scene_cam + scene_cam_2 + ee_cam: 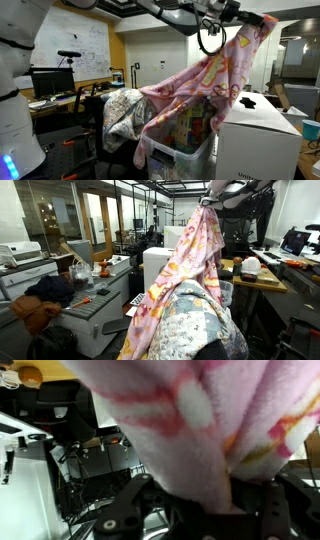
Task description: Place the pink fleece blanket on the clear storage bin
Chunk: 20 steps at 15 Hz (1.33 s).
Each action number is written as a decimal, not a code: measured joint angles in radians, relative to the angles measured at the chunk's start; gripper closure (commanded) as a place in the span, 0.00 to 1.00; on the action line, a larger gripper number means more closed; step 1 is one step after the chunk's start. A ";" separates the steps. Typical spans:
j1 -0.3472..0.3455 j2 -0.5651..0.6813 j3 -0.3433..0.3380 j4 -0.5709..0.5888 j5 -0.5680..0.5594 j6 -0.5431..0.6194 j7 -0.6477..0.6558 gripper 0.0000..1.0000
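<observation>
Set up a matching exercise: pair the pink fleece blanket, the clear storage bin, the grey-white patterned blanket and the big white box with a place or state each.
1. pink fleece blanket
2. clear storage bin
3. grey-white patterned blanket
4. white box

A. opaque, next to the bin
B. hanging from the gripper
C. heaped, not held
D. colourful things showing through, below the lifted cloth

Pairs: 1-B, 2-D, 3-C, 4-A

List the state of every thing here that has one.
pink fleece blanket, lifted, hanging from the gripper, lower part trailing over the bin.
gripper, raised, shut on the blanket.
clear storage bin, open-topped, filled, not yet covered.
grey-white blanket, heaped beside the bin.
white box, top closed.
</observation>
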 measured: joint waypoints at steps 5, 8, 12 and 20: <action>0.012 0.078 -0.057 0.199 0.008 -0.179 0.071 1.00; 0.061 0.068 -0.093 0.289 -0.007 -0.330 0.105 1.00; 0.094 0.101 -0.150 0.381 -0.040 -0.455 0.156 1.00; 0.011 0.313 -0.185 0.529 -0.015 -0.473 0.199 1.00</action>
